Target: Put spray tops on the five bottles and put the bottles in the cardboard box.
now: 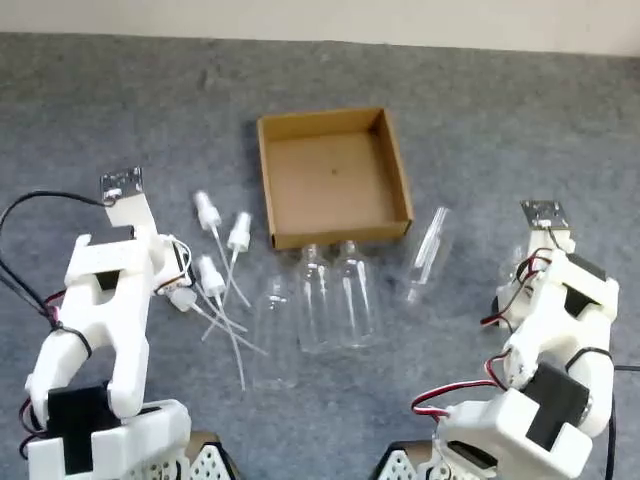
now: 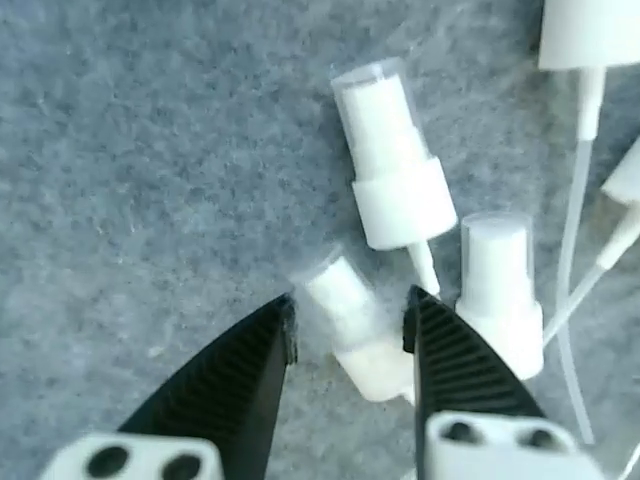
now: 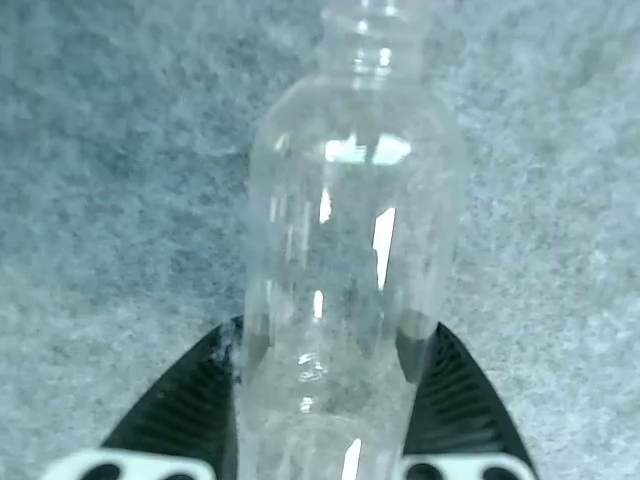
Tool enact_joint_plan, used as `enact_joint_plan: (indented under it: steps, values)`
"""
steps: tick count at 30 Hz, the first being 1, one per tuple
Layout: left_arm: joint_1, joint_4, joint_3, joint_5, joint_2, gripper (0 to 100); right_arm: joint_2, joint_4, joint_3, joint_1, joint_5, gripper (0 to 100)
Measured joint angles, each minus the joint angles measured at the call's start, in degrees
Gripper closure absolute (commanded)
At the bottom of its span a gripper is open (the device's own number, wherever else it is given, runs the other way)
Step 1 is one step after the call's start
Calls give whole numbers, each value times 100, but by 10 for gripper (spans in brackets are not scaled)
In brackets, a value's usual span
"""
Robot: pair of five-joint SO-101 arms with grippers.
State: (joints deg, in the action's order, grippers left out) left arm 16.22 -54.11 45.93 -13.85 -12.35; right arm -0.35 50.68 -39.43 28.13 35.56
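Spray-top pickup is the step in hand on the left side. The left pincer point(image 2: 350, 300) is spread, one jaw on each side of a white spray top point(image 2: 352, 340) that lies on the grey counter point(image 1: 100, 110). A sliver of counter shows between the top and one jaw, so nothing is gripped yet. Just beside it lie three more spray tops point(image 2: 392, 165), their thin dip tubes crossing one another. The next move there, as I judge it, is to close on the cap body alone, without snagging a neighbour's tube.

Toward the middle, three clear bottles point(image 1: 313, 300) lie side by side on the counter, uncapped, just in front of the cardboard box point(image 1: 335, 236), which holds nothing. A fourth bottle point(image 1: 430, 248) lies tilted near the box's front right corner.

On the right, the right pincer point(image 3: 335, 340) appears to pinch the fifth bottle point(image 3: 350, 220) by its lower body, a jaw against each side. The open threaded neck points away from the wrist, and the bottle seems to rest on the counter.

No bottle carries a top, so the task is at its very start. Joining the two parts calls for raising this bottle with its neck clear, then bringing the gripped top in line with it, tube first.
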Motion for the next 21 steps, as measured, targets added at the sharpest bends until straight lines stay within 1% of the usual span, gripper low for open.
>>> enact_joint_plan:
  steps: [3, 8, 12, 17, 21]
  values:
    - [-18, 141, 176, -9, 0, 861, 0, -9, -9, 0, 0, 931]
    - [-35, 141, 334, -9, 0, 981, 0, -18, -18, 0, 0, 935]
    - [-35, 220, 334, 26, 0, 990, 9, -26, -18, 0, 0, 935]
    - [-35, 281, 79, 475, 0, 990, 9, -35, -18, 0, 0, 935]
    - [-35, 281, -492, 1160, 0, 990, 18, -35, -18, 0, 0, 934]
